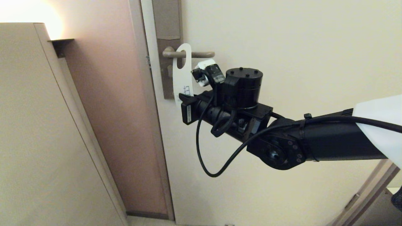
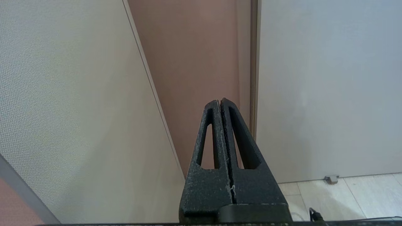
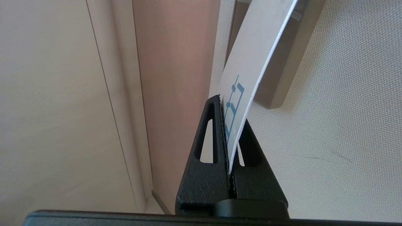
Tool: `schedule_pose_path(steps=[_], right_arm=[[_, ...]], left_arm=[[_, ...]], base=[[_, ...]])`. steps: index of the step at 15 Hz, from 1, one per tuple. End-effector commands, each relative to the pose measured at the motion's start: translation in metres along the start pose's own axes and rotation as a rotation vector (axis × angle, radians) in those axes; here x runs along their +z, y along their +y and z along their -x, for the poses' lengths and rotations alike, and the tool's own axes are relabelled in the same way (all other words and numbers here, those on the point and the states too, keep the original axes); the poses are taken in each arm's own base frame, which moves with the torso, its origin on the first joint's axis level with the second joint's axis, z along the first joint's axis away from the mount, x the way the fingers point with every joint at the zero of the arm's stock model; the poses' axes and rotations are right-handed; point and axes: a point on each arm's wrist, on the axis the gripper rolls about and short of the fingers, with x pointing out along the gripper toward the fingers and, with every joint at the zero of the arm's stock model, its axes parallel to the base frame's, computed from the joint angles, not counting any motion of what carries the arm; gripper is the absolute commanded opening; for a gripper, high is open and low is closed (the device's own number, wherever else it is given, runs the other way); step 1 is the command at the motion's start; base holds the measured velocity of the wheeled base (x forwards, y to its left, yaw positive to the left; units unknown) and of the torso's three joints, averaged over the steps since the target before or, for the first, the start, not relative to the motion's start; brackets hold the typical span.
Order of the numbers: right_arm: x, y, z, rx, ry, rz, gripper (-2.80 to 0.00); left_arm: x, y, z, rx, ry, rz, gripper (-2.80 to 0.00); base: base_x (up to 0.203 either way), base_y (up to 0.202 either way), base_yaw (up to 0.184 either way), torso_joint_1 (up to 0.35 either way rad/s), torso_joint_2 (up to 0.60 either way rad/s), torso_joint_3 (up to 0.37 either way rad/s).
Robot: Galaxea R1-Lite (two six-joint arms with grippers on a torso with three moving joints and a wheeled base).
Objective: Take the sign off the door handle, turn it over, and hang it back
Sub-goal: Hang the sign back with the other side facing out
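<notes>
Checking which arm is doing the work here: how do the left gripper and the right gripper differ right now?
The right gripper is shut on the sign's lower end; the left gripper is shut on nothing. The right gripper is raised beside the door handle, where the sign hangs by its hole; the left gripper points at a bare wall corner low near the floor, away from the handle. Both are black, with fingers pressed together.

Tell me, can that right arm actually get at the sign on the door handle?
Yes, it seems so: the right gripper is already shut on the lower end of the sign, which hangs by its hole on the door handle. Nothing stands between them.
</notes>
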Motion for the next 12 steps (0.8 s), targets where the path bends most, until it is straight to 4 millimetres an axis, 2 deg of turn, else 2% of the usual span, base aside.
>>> schedule_pose_path(steps=[1, 3, 4, 12], right_arm=[[-0.0025, 0.0007, -0.0015, 0.002, 0.004, 0.001, -2.8], [-0.0023, 0.0008, -0.0011, 0.008, 0.004, -0.001, -2.8], [-0.0025, 0.0009, -0.0011, 0.01, 0.005, -0.001, 0.0], [0.0029, 0.0007, 0.0024, 0.012, -0.005, 0.001, 0.0]], left_arm=[[0.0001, 0.0, -0.0001, 0.0, 0.001, 0.0, -2.8], [0.0001, 0.0, -0.0001, 0.0, 0.001, 0.0, -2.8], [0.0001, 0.0, -0.0001, 0.0, 0.001, 0.0, -2.8], [0.0001, 0.0, -0.0001, -0.001, 0.001, 0.0, -2.8]], base=[[0.0, 0.0, 0.0, 0.0, 0.0, 0.0], [0.0, 0.0, 0.0, 0.0, 0.0, 0.0], [0.0, 0.0, 0.0, 0.0, 0.0, 0.0], [0.0, 0.0, 0.0, 0.0, 0.0, 0.0]])
